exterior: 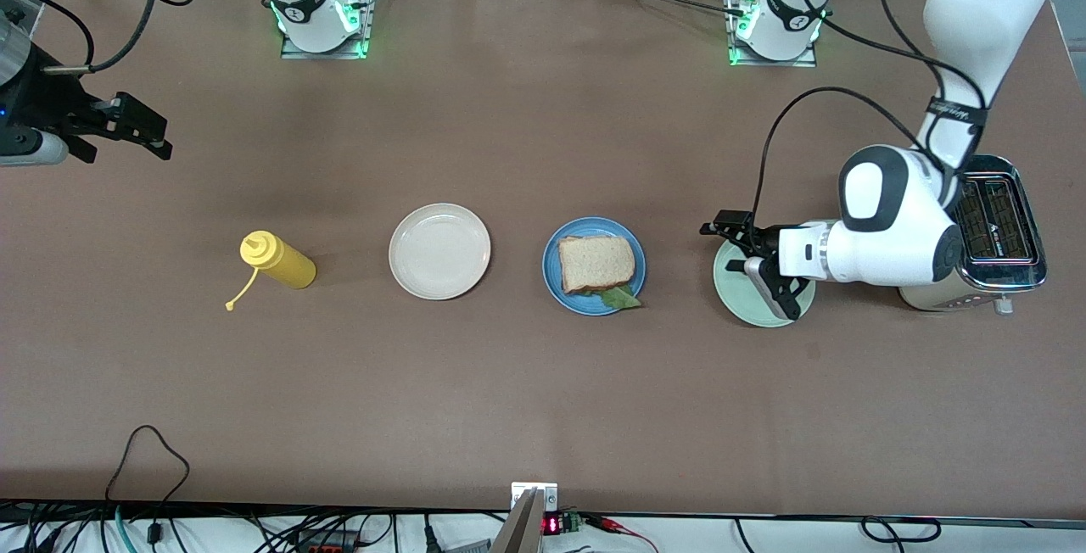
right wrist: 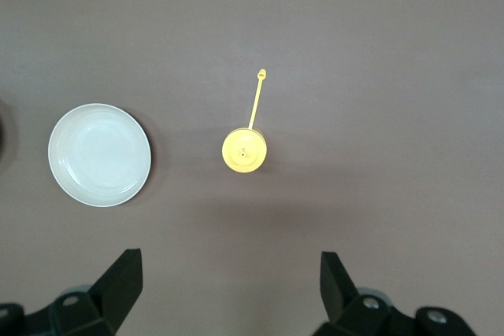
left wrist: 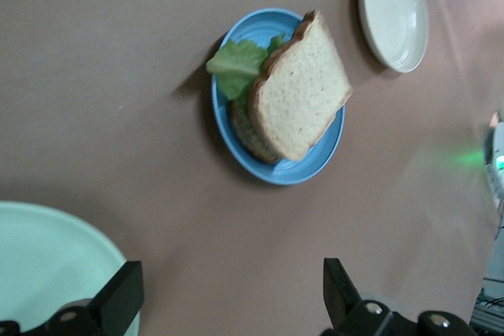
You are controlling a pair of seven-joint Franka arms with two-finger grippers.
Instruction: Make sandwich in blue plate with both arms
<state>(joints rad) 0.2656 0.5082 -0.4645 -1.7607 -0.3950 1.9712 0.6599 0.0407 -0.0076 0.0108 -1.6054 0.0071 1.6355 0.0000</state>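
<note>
Sandwich sits on the blue plate, top slice tilted a bit, green lettuce poking out at the edge nearer the front camera. The blue plate is my landmark, mid-desk.

My left tool hangs over the mint-green plate, which lies beside the blue plate toward the left arm's end. Its fingers are spread wide with nothing between them (bare desk and a slice of the mint rim show through the gap). Toaster stands past the mint plate, further toward that same end.

My right tool waits up over the desk at the right arm's end, well apart from the blue plate, fingers also wide apart and holding nothing.

Cream-white plate lies beside the blue plate toward the right arm's end; yellow squeeze bottle stands further that way, cap hanging loose on its strap.
</note>
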